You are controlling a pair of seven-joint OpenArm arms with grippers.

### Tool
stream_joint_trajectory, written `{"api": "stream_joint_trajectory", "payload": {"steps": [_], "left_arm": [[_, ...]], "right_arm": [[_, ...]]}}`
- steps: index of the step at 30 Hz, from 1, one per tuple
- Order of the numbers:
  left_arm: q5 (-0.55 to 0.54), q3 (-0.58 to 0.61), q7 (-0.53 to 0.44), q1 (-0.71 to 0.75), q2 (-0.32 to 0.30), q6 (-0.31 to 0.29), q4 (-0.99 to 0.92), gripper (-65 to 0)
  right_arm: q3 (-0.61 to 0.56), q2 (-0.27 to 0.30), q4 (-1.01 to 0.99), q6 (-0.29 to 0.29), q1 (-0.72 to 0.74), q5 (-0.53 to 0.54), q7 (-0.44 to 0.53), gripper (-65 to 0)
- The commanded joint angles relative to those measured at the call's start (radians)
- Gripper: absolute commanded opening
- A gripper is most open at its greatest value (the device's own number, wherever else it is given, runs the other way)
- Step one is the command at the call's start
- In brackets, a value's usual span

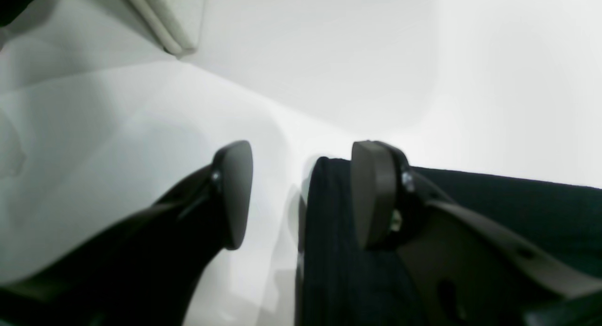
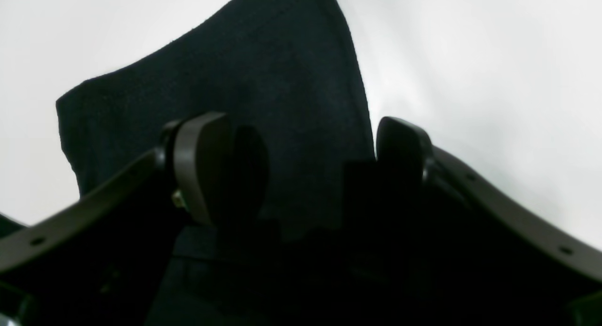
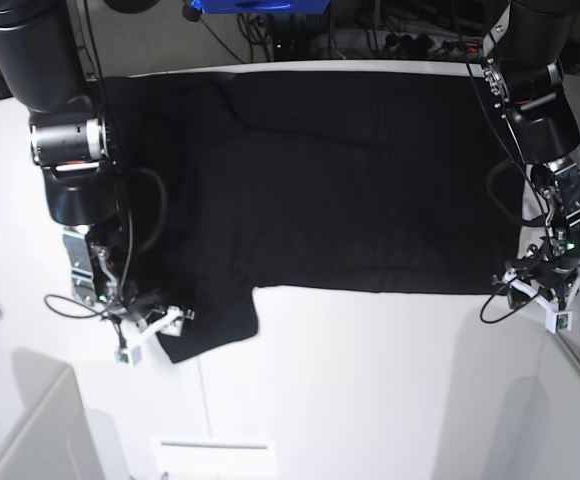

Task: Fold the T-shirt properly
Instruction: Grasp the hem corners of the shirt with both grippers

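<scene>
Nearest you, the right gripper (image 2: 301, 170) is hanging low over the sleeve end of the T-shirt (image 2: 263, 81), jaws spread wide, one pad over the black cloth and the other at its hem; nothing is being pinched. Your left gripper (image 1: 301, 194) is sitting at the shirt's opposite bottom corner, jaws parted, one finger (image 1: 371, 194) over the fabric and the other over the white table (image 1: 117, 128), gripping nothing. Farther back, the T-shirt (image 3: 340, 180) is lying flat, plain black side up, across the table (image 3: 370, 380).
</scene>
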Motion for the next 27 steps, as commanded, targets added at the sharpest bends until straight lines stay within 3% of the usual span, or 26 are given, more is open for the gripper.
{"api": "stream_joint_trajectory", "payload": {"steps": [1, 4, 8, 10, 15, 19, 24, 27], "left_arm": [[-0.007, -0.003, -0.025, -0.020, -0.019, -0.004, 0.021, -32.1], [-0.007, -0.003, -0.025, -0.020, -0.019, -0.004, 0.020, -32.1], [-0.007, -0.003, -0.025, -0.020, -0.019, -0.004, 0.020, -32.1], [-0.007, -0.003, -0.025, -0.020, -0.019, -0.004, 0.020, -32.1], [-0.007, 0.000, -0.025, -0.026, -0.019, -0.004, 0.010, -31.1], [-0.007, 0.003, -0.023, -0.032, -0.016, -0.004, 0.009, -30.9], [-0.012, 0.006, -0.026, -0.102, -0.018, -0.005, -0.135, -17.9], [-0.015, 0.005, -0.028, -0.134, -0.019, -0.007, -0.187, -16.5]], "right_arm": [[-0.001, 0.002, -0.002, -0.003, 0.006, 0.008, -0.047, -20.6], [-0.003, 0.006, -0.002, -0.003, 0.006, 0.008, -0.047, -28.4], [-0.008, 0.008, -0.005, -0.003, 0.008, 0.008, -0.047, -49.1], [-0.003, 0.008, -0.008, -0.004, 0.009, 0.008, -0.052, -64.1], [-0.003, 0.005, -0.009, -0.055, 0.009, 0.008, -0.055, -65.0], [-0.003, 0.005, -0.006, -0.061, 0.009, 0.008, -0.055, -65.0], [-0.005, 0.002, -0.005, -0.061, 0.009, 0.008, -0.055, -65.0], [-0.005, 0.002, -0.003, -0.061, 0.009, 0.008, -0.055, -65.0]]}}
